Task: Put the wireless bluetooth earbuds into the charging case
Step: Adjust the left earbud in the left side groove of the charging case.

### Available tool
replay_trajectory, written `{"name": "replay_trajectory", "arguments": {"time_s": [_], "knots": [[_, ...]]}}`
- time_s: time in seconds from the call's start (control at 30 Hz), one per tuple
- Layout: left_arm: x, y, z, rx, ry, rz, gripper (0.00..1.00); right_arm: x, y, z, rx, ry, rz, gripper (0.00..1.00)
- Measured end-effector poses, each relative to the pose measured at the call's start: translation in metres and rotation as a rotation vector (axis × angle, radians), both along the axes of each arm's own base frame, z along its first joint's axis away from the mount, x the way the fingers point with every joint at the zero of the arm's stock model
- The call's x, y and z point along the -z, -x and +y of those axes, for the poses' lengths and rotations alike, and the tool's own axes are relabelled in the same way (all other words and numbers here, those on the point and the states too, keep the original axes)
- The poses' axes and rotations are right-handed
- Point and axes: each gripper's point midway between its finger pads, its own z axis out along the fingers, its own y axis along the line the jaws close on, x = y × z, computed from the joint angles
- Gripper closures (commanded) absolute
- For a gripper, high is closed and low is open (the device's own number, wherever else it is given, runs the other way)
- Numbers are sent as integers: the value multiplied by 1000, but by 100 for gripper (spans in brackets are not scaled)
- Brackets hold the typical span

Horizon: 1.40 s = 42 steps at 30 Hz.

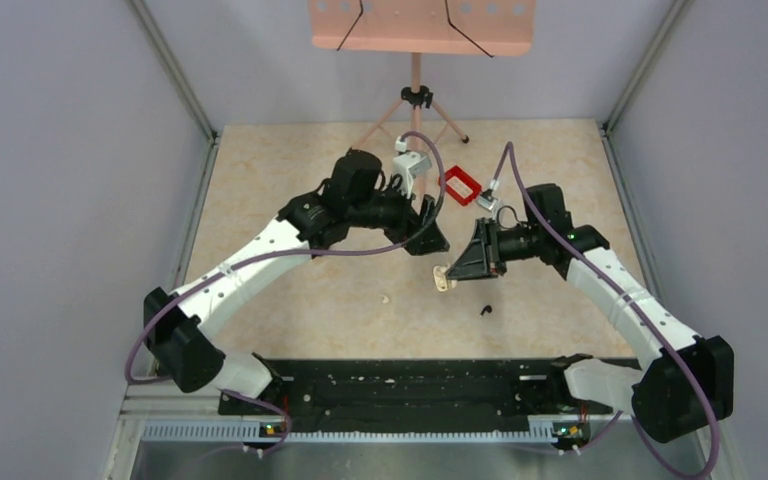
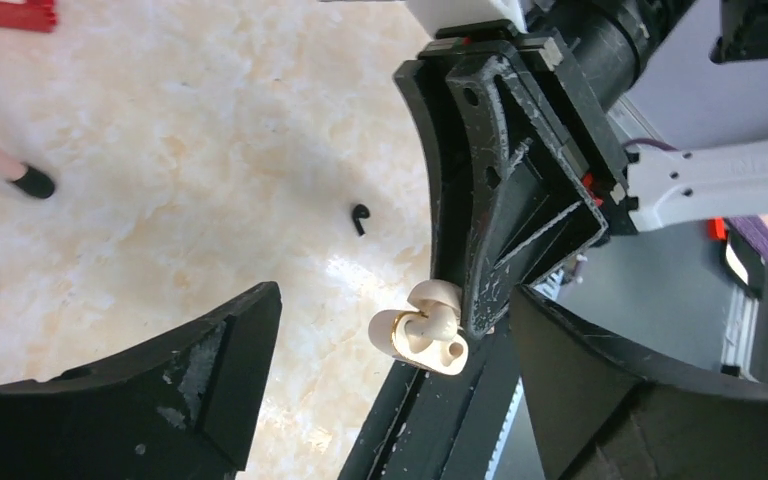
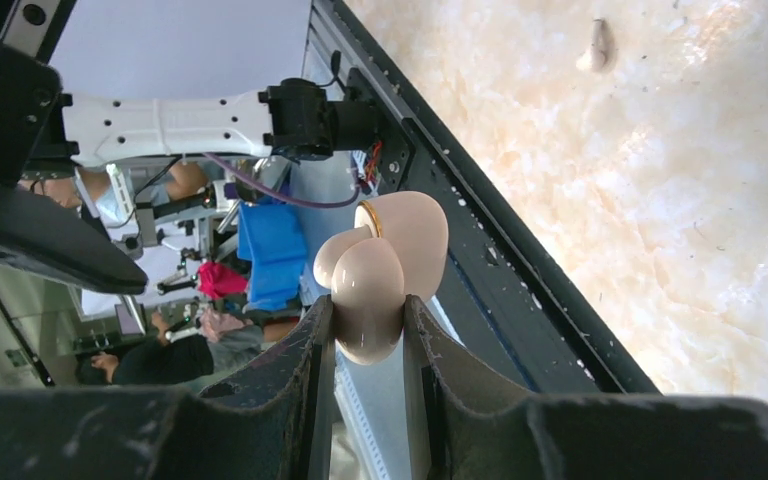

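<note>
The charging case (image 1: 443,277) shows here as a small cream pebble with a gold hinge ring, lid open. My right gripper (image 1: 457,265) is shut on it (image 3: 390,245) and holds it above the table, fingers (image 3: 315,340) pressed on both sides. In the left wrist view the case (image 2: 422,335) shows one well filled by a pale rounded piece and one well as a bare hole. My left gripper (image 2: 392,305) stands wide open, its fingers apart from the case on either side. Two black comma-shaped earbuds lie on the table (image 2: 360,218).
A red tray (image 1: 462,186) lies at the back centre. A pink stand on a tripod (image 1: 416,95) rises behind it, one foot (image 2: 30,180) near my left gripper. A small pale piece (image 1: 387,298) lies on the table. A black rail (image 1: 410,385) runs along the near edge.
</note>
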Motion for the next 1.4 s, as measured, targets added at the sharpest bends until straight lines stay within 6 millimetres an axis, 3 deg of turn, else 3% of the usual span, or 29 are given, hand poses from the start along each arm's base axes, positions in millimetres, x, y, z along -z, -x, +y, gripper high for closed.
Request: {"name": "replay_trajectory", "arguments": {"time_s": [0.13,0.33,0.5,0.8,1.03,1.4], "knots": [[4,-10,10,-146,4,25,1,4,-5,1,32,8,17,100],[31,-24,16,-340,-52,190,1,9,-15,0,91,38,9,100],[51,-25,13,-407,-73,319,8,18,-25,-4,157,79,3,100],[51,-18,7,-406,-36,399,15,23,-32,-5,214,89,0,100],[50,-8,2,-354,-32,432,28,23,-33,-5,220,89,2,100],[76,-1,-3,-326,-102,494,32,25,-32,-6,221,94,10,100]]}}
